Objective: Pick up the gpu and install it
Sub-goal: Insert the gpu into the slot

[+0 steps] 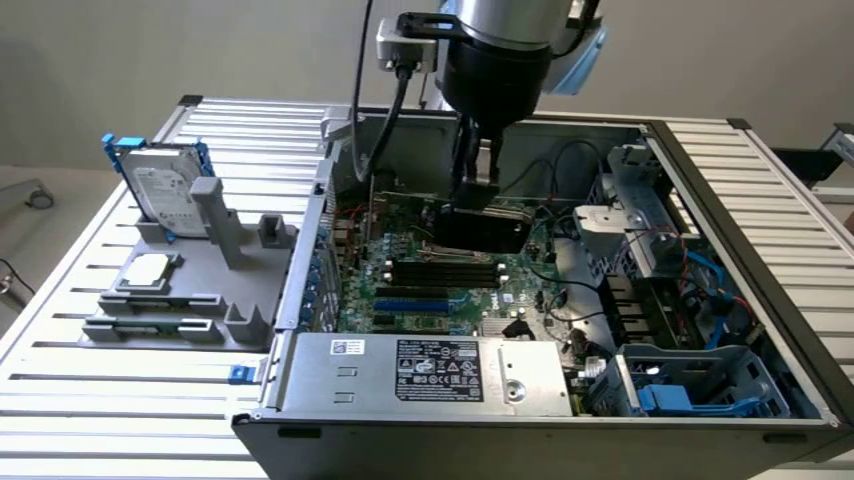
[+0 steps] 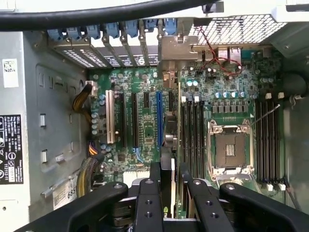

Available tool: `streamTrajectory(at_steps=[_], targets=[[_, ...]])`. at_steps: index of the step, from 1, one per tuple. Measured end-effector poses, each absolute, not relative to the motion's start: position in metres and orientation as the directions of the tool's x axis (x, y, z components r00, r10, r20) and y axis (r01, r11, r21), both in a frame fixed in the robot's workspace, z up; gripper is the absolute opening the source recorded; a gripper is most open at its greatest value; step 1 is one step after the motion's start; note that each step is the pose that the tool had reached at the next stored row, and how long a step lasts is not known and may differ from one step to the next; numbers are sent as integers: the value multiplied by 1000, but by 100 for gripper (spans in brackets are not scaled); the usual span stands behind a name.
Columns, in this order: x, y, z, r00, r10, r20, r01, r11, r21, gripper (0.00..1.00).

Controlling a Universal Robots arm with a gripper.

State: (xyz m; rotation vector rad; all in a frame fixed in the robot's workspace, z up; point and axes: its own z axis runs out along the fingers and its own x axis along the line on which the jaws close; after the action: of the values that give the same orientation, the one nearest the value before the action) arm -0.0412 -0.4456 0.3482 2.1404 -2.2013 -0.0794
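Above the motherboard of the open computer case, the gripper is closed on the gpu, clamping its upper edge. The card is held on edge over the middle of the board, toward the far side, with its flat black cover facing the camera. From the wrist view the gpu is seen edge-on as a thin dark strip between the black fingers, running parallel to the blue and black expansion slots just beside it.

The case lies on a table of ribbed aluminium slats. At the exterior view's left, a grey fixture holds a silver hard drive in a blue frame, upright. A plain pale wall is behind.

The power supply, at the near side of the case, carries a black label with white print too small to read.
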Motion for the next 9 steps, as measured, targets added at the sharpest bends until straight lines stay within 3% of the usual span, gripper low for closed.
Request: streamTrajectory(at_steps=[9], targets=[[-57, -446, 335, 2, -1000, 15, -996, -1, 86, 26]])
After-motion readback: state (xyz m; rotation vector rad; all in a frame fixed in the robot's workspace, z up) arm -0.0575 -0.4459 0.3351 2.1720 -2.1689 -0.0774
